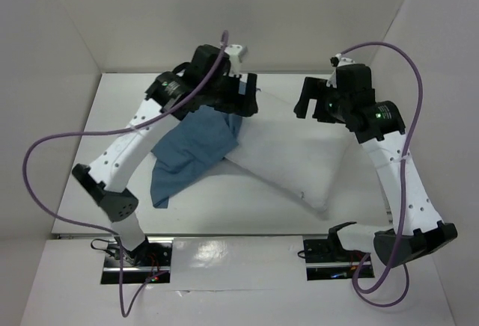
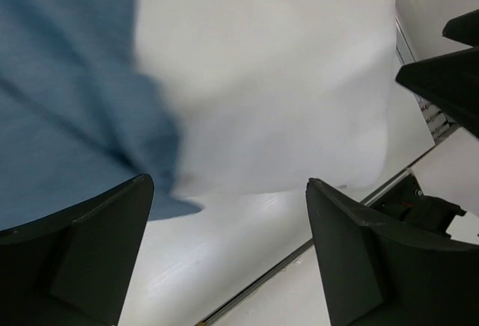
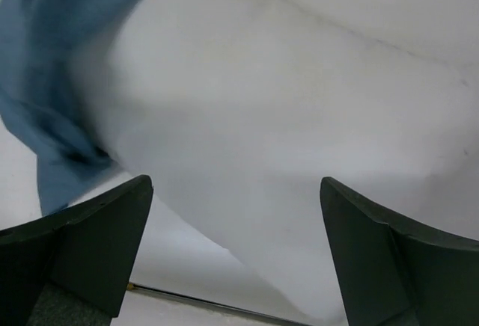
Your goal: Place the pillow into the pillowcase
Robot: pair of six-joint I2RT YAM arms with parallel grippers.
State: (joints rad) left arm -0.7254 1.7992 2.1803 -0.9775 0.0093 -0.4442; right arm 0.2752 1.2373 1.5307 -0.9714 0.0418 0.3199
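The left gripper [image 1: 249,102] hangs with its jaws spread wide and nothing between them; in its wrist view the two dark fingers [image 2: 75,255] stand far apart at the bottom edge, above the cloth rather than on it. Seen from overhead, the pillowcase [image 1: 193,150] starts just under this gripper and trails away toward 7 o'clock as a wrinkled blue heap, while the pillow [image 1: 292,154] stretches from the same spot toward 4 o'clock across the table [image 1: 247,210]. The blue cloth overlaps the pillow's end nearest the left gripper; whether that end sits inside the sack or merely under it cannot be told. In the left wrist view the pillowcase [image 2: 67,102] fills the 9 to 10 o'clock side and the pillow [image 2: 277,79] the rest. The right gripper [image 1: 308,105] is likewise wide open and empty, poised over the pillow's far long edge, with the pillow's bulk at its 6 o'clock. Its wrist view shows the pillow [image 3: 299,117] across the middle and the pillowcase [image 3: 52,79] at 10 o'clock
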